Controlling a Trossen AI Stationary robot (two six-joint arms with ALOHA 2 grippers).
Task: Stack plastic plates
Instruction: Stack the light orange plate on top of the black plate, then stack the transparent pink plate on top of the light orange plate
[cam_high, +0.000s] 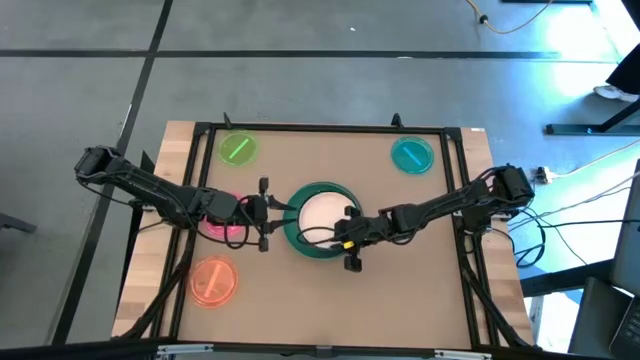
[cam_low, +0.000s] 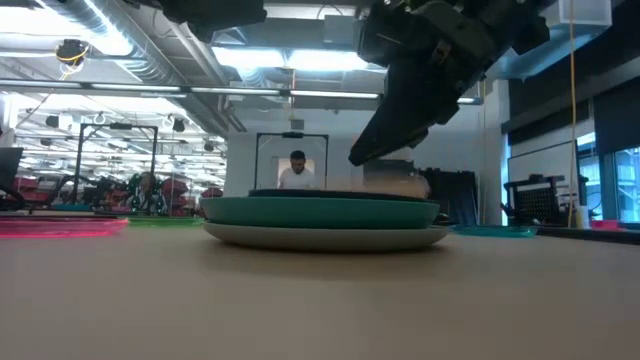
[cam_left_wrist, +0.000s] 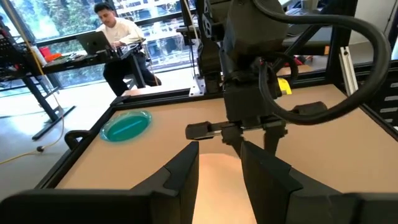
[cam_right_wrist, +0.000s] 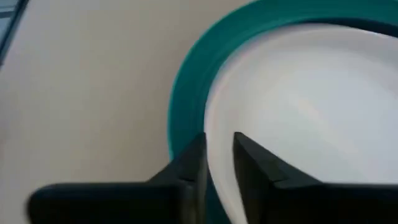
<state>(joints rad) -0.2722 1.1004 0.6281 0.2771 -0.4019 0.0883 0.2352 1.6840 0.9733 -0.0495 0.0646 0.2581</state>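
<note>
A stack of large plates (cam_high: 320, 222) stands at the table's middle: a pale plate at the bottom (cam_low: 325, 238), a teal-green one (cam_low: 320, 212) on it, a dark rim above, and a cream plate (cam_high: 322, 215) on top. My right gripper (cam_high: 350, 230) is at the stack's near right side, slightly open and opening at the cream plate's rim. My left gripper (cam_high: 272, 212) is open and empty at the stack's left side, fingers pointing at it. Small translucent plates lie flat on the table: green (cam_high: 238, 150), teal (cam_high: 411, 155), orange (cam_high: 213, 282), and pink (cam_high: 218, 228) under my left arm. My right gripper (cam_right_wrist: 217, 171) has the cream plate's rim (cam_right_wrist: 214, 146) between its two fingers, one finger (cam_right_wrist: 249, 165) over the plate's inside and one (cam_right_wrist: 193, 165) outside it, over the teal-green plate (cam_right_wrist: 186, 106). The fingers slant down from the table's right. Whether the rim is raised off the stack, I cannot tell.
A black frame (cam_high: 320, 127) runs around the brown work surface. The small plates lie near its corners. A person sits at a desk beyond the table (cam_left_wrist: 118, 37). Bare surface shows between the stack and the near edge (cam_low: 320, 310).
</note>
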